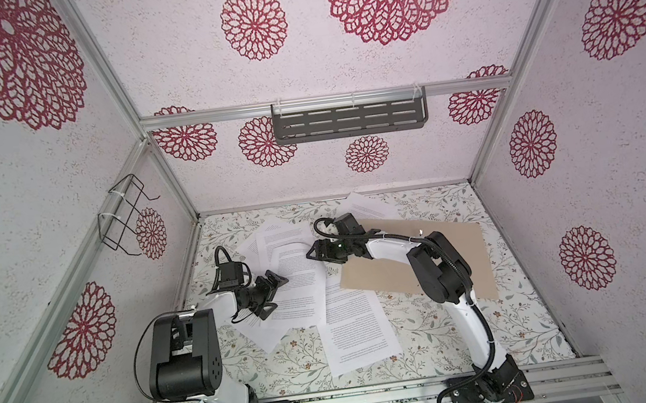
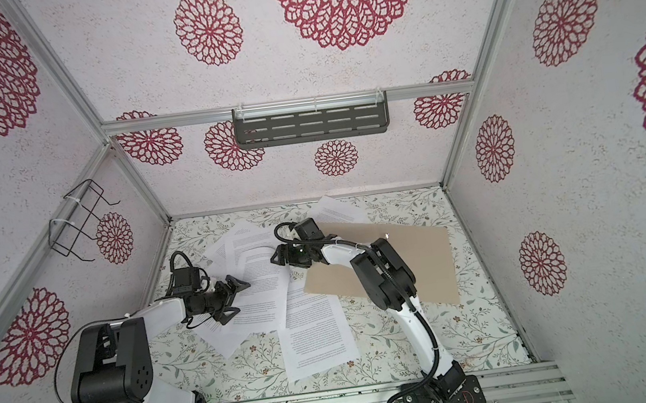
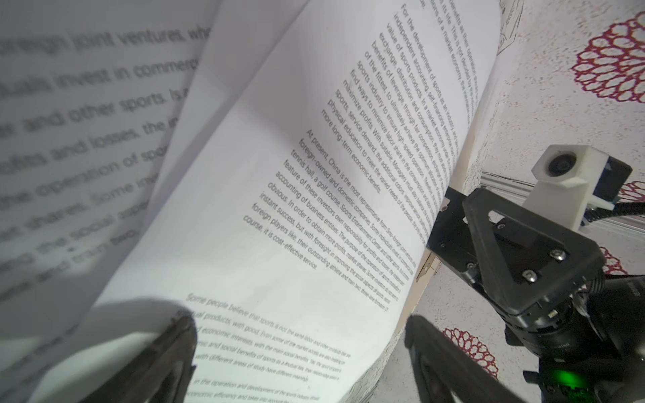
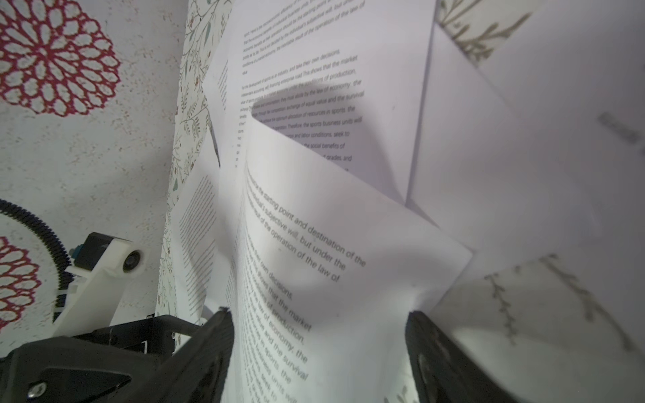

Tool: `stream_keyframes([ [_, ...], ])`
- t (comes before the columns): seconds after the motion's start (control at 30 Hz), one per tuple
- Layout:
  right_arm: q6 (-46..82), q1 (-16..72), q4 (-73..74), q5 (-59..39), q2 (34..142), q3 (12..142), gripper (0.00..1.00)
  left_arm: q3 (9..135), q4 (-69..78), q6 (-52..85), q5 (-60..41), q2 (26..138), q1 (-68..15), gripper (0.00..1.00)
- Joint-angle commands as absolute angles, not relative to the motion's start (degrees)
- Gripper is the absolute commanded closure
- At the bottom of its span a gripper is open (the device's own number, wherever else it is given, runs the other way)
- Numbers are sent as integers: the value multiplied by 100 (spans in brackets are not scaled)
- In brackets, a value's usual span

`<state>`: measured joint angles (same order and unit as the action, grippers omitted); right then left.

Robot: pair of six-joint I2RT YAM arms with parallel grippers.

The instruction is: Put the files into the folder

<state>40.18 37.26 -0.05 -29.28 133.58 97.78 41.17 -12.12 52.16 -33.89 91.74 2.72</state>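
Files [image 1: 303, 293]: approx. six thin white paper sheets w/ blocks of small black print, rectangular, loosely overlapped at skewed angles on the left-centre of the table [image 1: 455, 333]. One more sheet lies at the far edge, and one near sheet has its corner under the folder [image 1: 460, 244]. Folder: plain tan card, matte, flat and shut, a broad rectangle set askew on the right-centre of the table, partly beneath the right arm. Table: covered in pale cloth or paper printed w/ small leaf-and-flower sprigs. Walls [image 1: 624, 174]: speckled off-white w/ dark red lace-like rosettes, framed in aluminium rails. Wire rack [image 1: 126, 218]: black, on the left wall. Slotted shelf [image 1: 349, 120]: dark metal, on the back rail. Left pincer [image 1: 278, 295]: black, triangular fingers, jaws spread fully wide just over the middle sheets, gripping nothing; contact w/ the paper can't be told. Its wrist view shows a sheet curving up ahead of it. Right pincer [image 1: 315, 253]: jaws wide, at the far-centre sheets beside the folder's left edge. In its wrist view a buckled sheet rises between the two fingers [image 4: 209, 349], unclamped.
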Motion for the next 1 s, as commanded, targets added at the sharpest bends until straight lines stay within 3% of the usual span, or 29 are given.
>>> stream_keyframes([
  [0.0,4299,3883,-196,-3058,13082,9545,19,3779,-1790,5247,-2804,9624,156,3],
  [0.43,5985,4138,1500,-3305,12201,8084,14,3806,-1803,5262,-2823,9651,159,3],
  [0.77,5805,4264,1545,-2892,12287,8094,28,3771,-1780,5255,-2892,9567,158,3],
  [0.97,5960,4446,1788,-2698,12376,8013,30,3753,-1766,5265,-2935,9563,158,3],
])
